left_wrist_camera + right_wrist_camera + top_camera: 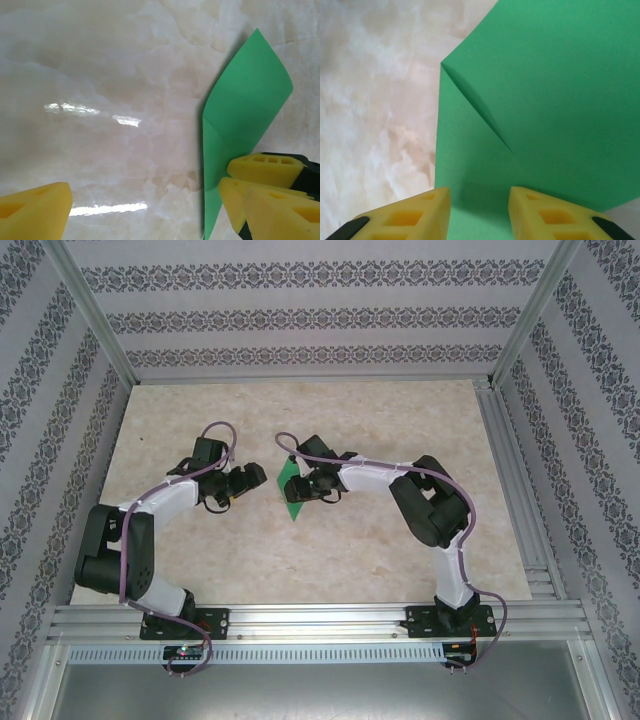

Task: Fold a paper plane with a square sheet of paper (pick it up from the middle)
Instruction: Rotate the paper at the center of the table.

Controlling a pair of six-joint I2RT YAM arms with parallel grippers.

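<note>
On the worktop (pixel 400 420) the paper (pixel 294 502) lies central, a flap curling up, so the right jaws, part spread over its edge, may skew the crease, while the left jaws, wide apart beside it, miss.

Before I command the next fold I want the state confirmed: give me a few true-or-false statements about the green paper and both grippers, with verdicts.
1. The square sheet of paper carries a diagonal crease. True.
2. The left gripper is clamped on the paper. False: its jaws stand wide apart, gripping nothing.
3. The right gripper sits over the paper, with green showing between its fingers. True.
4. The paper lies at the far edge of the table. False: it is around mid-table, between the two grippers.
</note>
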